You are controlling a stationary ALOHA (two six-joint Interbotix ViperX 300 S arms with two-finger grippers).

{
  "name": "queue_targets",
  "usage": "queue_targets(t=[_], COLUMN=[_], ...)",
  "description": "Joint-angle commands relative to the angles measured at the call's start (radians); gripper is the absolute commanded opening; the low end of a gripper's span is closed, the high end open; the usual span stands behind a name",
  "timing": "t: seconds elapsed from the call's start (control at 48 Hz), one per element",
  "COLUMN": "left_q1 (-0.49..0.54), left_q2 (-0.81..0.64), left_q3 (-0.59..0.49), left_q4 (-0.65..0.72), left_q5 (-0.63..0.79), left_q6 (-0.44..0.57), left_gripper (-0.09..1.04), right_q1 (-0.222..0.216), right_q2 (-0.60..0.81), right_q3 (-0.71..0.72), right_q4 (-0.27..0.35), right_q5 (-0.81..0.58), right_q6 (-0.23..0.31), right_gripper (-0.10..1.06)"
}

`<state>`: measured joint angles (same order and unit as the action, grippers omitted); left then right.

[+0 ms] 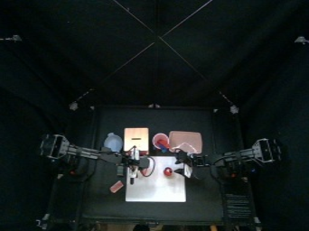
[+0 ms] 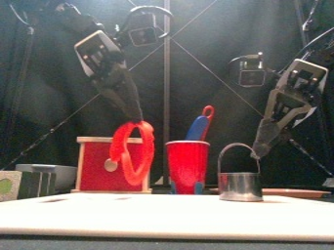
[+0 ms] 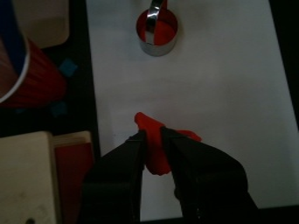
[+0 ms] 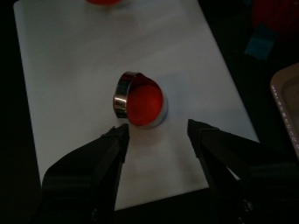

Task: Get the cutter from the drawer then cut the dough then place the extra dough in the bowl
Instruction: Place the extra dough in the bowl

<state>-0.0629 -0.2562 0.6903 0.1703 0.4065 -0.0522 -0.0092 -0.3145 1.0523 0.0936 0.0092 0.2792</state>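
Note:
A red dough ring (image 2: 131, 154) hangs in the air above the white cutting board (image 2: 156, 217), and my left gripper (image 2: 136, 119) is shut on its top edge. In the left wrist view the jaws pinch that ring (image 3: 160, 142). The round metal cutter (image 2: 239, 186) stands on the board (image 4: 82, 79) at the right, with a red dough disc (image 4: 145, 103) inside it. Its wire handle stands upright. My right gripper (image 4: 158, 144) is open just above and beside the cutter (image 4: 125, 94), not touching it.
Behind the board stand the wooden box (image 2: 107, 164) with its red drawer front, the red cup (image 2: 187, 164) with a blue knife (image 2: 198, 127) and a red one, the blue-grey bowl (image 1: 112, 142) and the pink tray (image 1: 186, 139). A small pink piece (image 1: 117, 186) lies left of the board.

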Motion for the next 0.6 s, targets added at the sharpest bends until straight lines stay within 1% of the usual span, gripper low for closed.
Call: queue_targets(t=[0.021,0.167,0.312,0.396,0.479,0.604], left_q1=[0.003,0.005,0.02,0.043,0.072,0.124], left_q2=[-0.164,-0.374,-0.543,-0.597,-0.643,-0.672], left_q3=[0.061,0.167,0.255,0.281,0.293,0.291], left_q4=[0.02,0.032,0.037,0.046,0.072,0.126], left_q5=[0.0,-0.006,0.002,0.015,0.061,0.124], left_q6=[-0.002,-0.002,0.005,0.006,0.008,0.006], left_gripper=[0.64,0.64,0.64,0.64,0.64,0.64], right_q1=[-0.009,-0.017,-0.023,-0.026,-0.029,-0.029], right_q2=[-0.02,-0.02,-0.02,-0.018,-0.018,-0.015], right_q3=[-0.023,-0.034,-0.048,-0.052,-0.06,-0.069], right_q4=[0.0,0.0,0.003,0.005,0.006,0.008], right_q5=[-0.003,0.005,0.015,0.017,0.025,0.04], right_q6=[0.002,0.002,0.002,0.003,0.003,0.003], right_gripper=[0.9,0.9,0.9,0.9,0.9,0.9])
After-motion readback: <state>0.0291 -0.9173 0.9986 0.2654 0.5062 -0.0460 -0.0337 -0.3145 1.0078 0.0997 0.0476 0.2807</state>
